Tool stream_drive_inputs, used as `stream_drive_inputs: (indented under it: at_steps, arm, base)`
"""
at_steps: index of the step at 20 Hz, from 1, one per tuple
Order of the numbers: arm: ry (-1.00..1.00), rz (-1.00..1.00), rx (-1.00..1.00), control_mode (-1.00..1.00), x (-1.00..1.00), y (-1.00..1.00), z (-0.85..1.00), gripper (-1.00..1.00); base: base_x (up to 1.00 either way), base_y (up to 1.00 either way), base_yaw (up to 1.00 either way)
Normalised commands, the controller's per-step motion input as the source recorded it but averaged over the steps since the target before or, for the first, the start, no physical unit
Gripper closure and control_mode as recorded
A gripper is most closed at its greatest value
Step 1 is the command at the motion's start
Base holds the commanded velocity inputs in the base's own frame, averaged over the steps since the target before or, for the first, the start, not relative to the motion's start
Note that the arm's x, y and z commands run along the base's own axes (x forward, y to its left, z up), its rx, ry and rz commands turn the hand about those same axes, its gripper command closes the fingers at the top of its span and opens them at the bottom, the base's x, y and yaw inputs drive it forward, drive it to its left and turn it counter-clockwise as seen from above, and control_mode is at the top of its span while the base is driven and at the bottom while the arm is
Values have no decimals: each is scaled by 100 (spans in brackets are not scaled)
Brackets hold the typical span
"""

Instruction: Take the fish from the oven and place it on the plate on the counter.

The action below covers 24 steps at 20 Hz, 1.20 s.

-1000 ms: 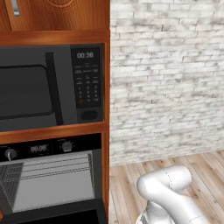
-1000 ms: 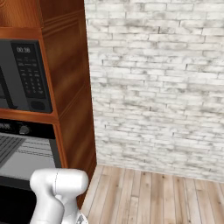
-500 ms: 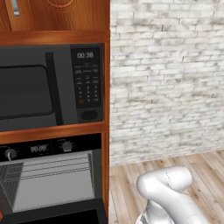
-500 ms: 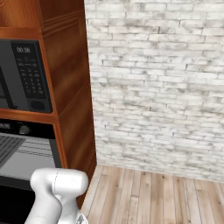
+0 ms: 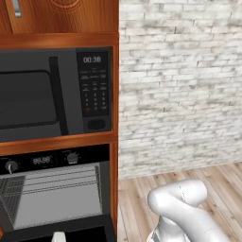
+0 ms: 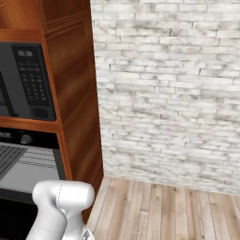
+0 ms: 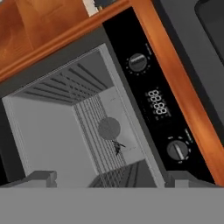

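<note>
Brick wall and wood surround sit unmoved while the hand [image 7: 109, 177] has sprung wide apart before the open oven [image 7: 87, 127], ready to reach in; the fish cannot be made out.

L base cam sat behind the arm, facing fwd at the microwave [image 5: 52, 92] w/ the open oven [image 5: 54, 194] below, brick wall [image 5: 179, 85] at right. R base cam saw the same cabinet from the other side, mostly wall [image 6: 168, 93] and wood floor [image 6: 164, 211]. Hand cam was rolled, close up, looking into the oven [image 7: 83, 131] cavity.
</note>
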Motion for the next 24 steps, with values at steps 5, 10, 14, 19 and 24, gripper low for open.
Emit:
stream_drive_inputs:
  at_steps: [5, 10, 14, 19, 24]
  arm:
    - [3, -1, 2, -100, 64, -5, 7, -100]
    - [25, -9, -6, -100, 73, 0, 9, -100]
    - [5, -10, -29, -100, 39, 18, 0, -100]
    - [4, -14, -33, -100, 32, 25, -29, -100]
    - [-5, -11, -14, -100, 18, 2, -51, -100]
  base:
    - [0, 0, 0]
    - [0, 0, 0]
    - [0, 0, 0]
    - [0, 0, 0]
    - [0, 0, 0]
